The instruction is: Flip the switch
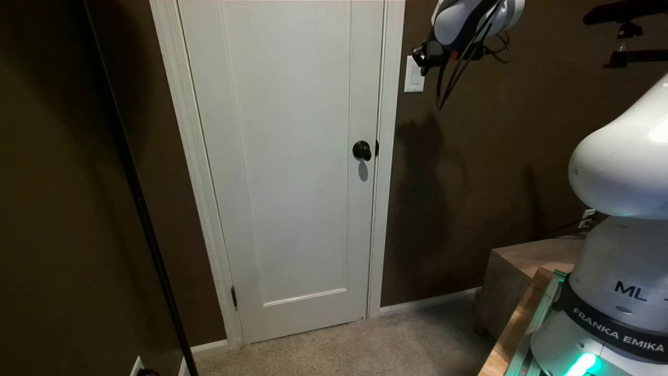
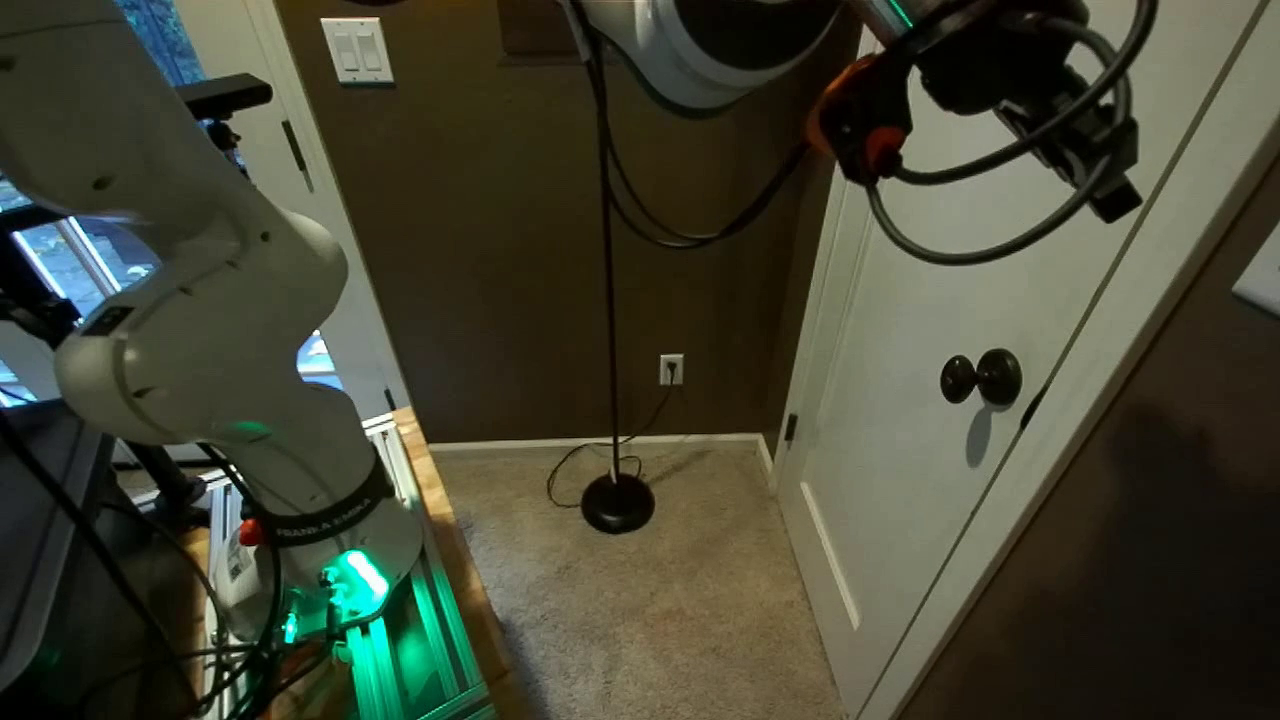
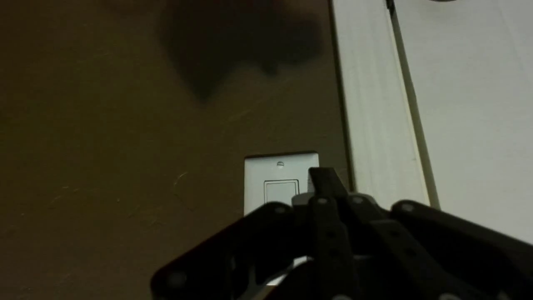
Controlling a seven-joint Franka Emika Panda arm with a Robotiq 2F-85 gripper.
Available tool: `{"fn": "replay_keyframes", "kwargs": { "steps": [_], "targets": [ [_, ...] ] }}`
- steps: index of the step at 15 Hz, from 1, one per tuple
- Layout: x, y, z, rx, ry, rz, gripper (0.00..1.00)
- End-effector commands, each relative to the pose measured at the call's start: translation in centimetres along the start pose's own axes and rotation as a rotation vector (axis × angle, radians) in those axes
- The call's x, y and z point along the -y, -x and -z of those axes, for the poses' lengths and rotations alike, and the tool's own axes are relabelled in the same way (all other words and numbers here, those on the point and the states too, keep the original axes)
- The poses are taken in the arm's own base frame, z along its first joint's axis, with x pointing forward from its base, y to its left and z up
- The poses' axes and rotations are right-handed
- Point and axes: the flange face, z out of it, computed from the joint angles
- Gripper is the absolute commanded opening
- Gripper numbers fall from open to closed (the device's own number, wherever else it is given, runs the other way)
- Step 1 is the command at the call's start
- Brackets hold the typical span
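The switch (image 1: 415,82) is a white upright plate with a rocker on the brown wall, just right of the door frame in an exterior view. Its edge also shows at the right border of an exterior view (image 2: 1266,275). In the wrist view the switch (image 3: 280,173) has its upper part visible, with the rocker top showing. My gripper hides most of its lower part. The gripper (image 3: 327,179) is shut, with its fingers together and nothing between them. In an exterior view the gripper (image 1: 424,58) overlaps the plate's upper right. I cannot tell whether it touches.
A white door (image 1: 292,156) with a dark knob (image 1: 361,150) stands beside the switch, with raised trim (image 3: 379,104) between. A cable loop (image 2: 1010,250) hangs from the wrist. A black lamp pole (image 2: 612,300) and a double switch plate (image 2: 357,51) are farther away.
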Motion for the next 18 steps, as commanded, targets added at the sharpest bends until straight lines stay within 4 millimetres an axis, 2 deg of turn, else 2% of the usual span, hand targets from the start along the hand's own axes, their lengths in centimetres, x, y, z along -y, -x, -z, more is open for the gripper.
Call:
{"fn": "replay_keyframes", "kwargs": {
  "steps": [1,8,18],
  "targets": [
    [-0.2,-2.5,-2.3,-0.068,0.021,-0.024,0.00],
    [0.6,-4.7,-5.8,-0.119,0.044,0.002,0.00],
    [0.4,-6.3,-9.0,-0.163,0.119,0.052,0.00]
  ]
}}
